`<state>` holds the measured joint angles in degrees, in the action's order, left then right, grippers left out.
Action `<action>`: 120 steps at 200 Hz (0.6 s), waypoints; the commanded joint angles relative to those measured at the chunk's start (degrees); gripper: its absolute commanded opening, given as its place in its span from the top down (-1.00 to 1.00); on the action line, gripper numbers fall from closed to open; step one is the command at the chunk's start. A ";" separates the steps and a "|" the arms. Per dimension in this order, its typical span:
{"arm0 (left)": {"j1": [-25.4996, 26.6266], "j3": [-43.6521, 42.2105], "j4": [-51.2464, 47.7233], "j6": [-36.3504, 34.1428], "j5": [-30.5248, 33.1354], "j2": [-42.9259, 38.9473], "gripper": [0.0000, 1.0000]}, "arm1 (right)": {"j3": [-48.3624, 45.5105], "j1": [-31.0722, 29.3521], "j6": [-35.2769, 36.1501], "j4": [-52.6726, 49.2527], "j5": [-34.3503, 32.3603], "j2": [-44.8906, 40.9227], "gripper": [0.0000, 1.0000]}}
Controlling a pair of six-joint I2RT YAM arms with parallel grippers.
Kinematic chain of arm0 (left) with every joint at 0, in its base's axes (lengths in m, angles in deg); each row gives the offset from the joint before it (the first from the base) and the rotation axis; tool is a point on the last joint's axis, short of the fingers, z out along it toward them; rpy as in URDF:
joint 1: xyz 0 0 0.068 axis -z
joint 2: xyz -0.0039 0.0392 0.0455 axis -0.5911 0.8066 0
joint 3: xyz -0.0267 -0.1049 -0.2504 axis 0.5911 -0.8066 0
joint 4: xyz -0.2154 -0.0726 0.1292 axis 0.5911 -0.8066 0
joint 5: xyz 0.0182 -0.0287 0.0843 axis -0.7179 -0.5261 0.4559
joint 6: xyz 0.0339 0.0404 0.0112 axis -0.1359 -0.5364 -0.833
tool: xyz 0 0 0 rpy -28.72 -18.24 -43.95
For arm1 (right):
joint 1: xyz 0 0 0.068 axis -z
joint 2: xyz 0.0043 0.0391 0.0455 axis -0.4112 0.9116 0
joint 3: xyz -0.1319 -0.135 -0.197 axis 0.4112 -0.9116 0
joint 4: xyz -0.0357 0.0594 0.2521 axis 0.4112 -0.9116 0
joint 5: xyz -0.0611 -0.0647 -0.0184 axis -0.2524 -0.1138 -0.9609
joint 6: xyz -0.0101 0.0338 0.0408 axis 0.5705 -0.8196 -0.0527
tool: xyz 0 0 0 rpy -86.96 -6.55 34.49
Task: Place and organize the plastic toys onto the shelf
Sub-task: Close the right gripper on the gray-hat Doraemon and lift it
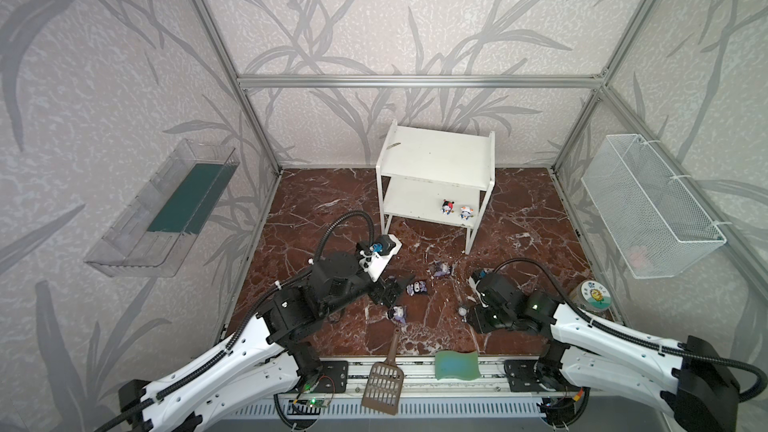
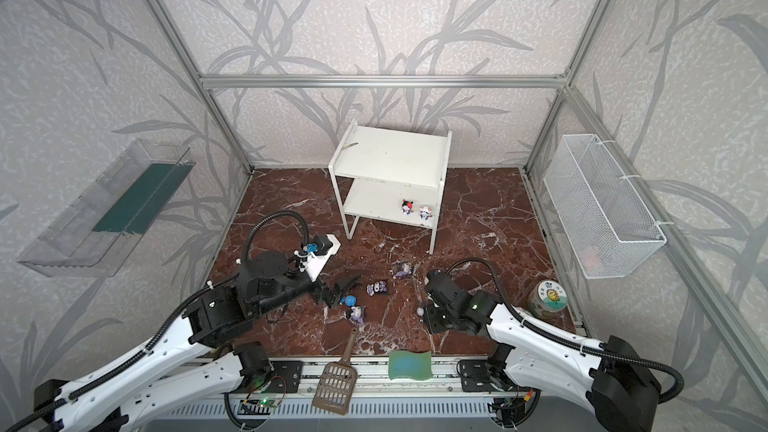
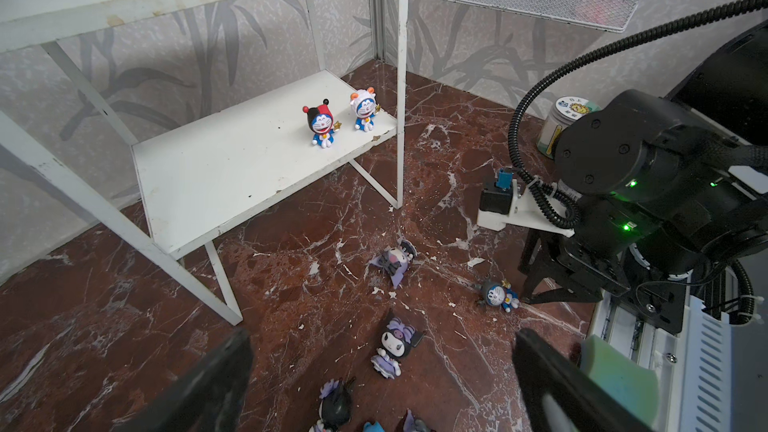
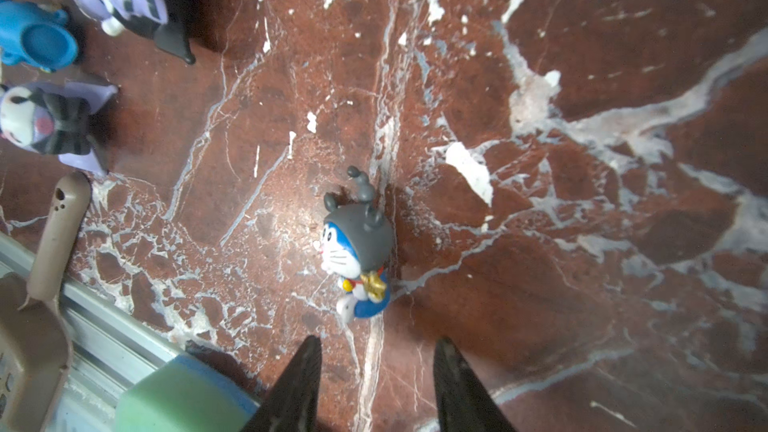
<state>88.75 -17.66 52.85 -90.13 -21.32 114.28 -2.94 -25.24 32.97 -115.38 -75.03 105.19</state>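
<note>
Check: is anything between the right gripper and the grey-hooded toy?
Nothing visible is. In the right wrist view only bare marble floor lies between the part-open right gripper and the grey-hooded toy.

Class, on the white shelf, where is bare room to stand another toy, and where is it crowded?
The top board is bare. The lower board is free left of the red-black toy and white-headed toy at its right end. The middle of the floor is crowded with scattered toys.
</note>
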 commanded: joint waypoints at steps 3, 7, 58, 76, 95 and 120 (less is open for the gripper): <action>0.35 -0.45 0.65 0.65 0.07 -0.86 -0.99 | -0.35 -0.32 1.22 5.00 2.23 2.86 0.09; 0.40 -0.51 0.63 0.65 0.07 -0.87 -0.98 | -0.35 -0.31 1.34 5.62 2.45 3.46 0.09; 0.40 -0.43 0.54 0.34 0.51 -0.97 -0.99 | 0.09 -0.32 2.77 9.40 3.46 9.70 0.22; 0.40 -0.41 0.54 0.21 0.51 -0.88 -0.99 | -0.60 -0.32 2.86 10.10 3.25 10.13 0.28; 0.40 -0.31 0.64 0.21 0.51 -0.72 -0.99 | -0.92 -0.38 3.29 10.13 2.78 10.48 0.37; 0.40 -0.18 0.64 0.20 0.42 -0.31 -0.98 | -1.09 -0.69 3.86 10.30 2.78 10.50 0.50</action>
<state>89.01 -17.66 52.85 -90.17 -21.23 113.97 -3.35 -25.35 35.75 -105.87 -72.32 115.44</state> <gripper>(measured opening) 0.993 0.271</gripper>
